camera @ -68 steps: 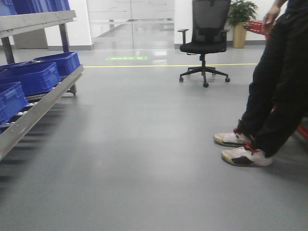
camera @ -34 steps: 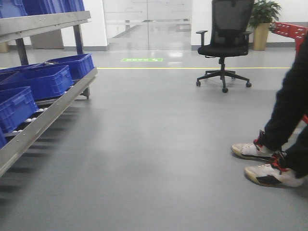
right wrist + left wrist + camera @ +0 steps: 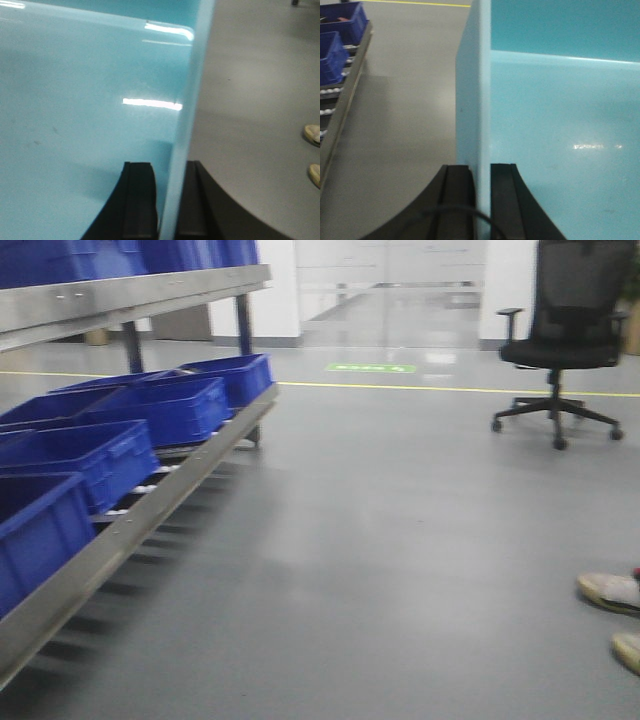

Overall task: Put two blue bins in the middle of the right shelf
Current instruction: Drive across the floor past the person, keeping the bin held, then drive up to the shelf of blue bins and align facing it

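- Left gripper (image 3: 481, 172) is clamped on the left wall of the light-blue bin (image 3: 560, 125), one finger inside and one outside. Right gripper (image 3: 167, 170) pinches the right wall of the same bin (image 3: 75, 100) the same way. The bin hangs between the arms, above the floor.
- Risk one: each claw holds only a thin, glossy wall. A jolt from the base could let a wall slide out or tip the bin.
- Risk two: the roller rack (image 3: 150, 520) with its dark blue crates (image 3: 170, 405) runs close on the left, and a wide swing could clip its rail.
- Risk three: someone's shoes (image 3: 610, 590) sit at the right edge, with an office chair (image 3: 565, 330) beyond, so that side is tight.
- Writing: the green floor sign (image 3: 370, 368) carries marks too blurred to read. No label shows on the bin or crates.
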Robot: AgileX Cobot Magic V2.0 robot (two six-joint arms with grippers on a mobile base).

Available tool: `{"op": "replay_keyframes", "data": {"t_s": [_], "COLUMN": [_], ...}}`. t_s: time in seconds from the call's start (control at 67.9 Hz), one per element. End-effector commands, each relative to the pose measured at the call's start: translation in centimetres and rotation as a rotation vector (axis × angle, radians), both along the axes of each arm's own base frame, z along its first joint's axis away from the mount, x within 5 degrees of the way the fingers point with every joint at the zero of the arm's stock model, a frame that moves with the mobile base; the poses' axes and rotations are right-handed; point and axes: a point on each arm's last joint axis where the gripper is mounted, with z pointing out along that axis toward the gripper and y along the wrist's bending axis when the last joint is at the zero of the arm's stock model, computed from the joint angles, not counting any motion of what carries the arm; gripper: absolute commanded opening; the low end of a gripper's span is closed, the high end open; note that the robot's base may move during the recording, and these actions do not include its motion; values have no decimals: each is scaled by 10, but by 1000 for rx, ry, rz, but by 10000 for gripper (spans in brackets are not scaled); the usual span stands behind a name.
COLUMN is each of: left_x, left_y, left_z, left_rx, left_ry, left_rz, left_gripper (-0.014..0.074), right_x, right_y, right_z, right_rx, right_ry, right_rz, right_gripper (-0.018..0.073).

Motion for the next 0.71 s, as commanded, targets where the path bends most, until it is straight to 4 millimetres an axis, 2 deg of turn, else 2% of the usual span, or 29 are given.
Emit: {"op": "replay_keyframes", "data": {"t_s": [0.0, 0.147, 0.692], "left_x": [1, 6, 6], "left_y": [-4, -7, -7], "left_z": [9, 4, 4], "left_rx": [-71, -64, -65], "left_ry": [-63, -49, -51], "left_rz": [-16, -16, -16], "left_gripper": [-111, -111, -111], "right_x": [-3, -3, -3], "right_y": [0, 0, 0], "right_z": [8, 8, 8], "right_rx": [17, 18, 18], "right_ry": [-51, -53, -53], "right_rz": [17, 17, 17], "right_gripper": [-153, -153, -153]}}
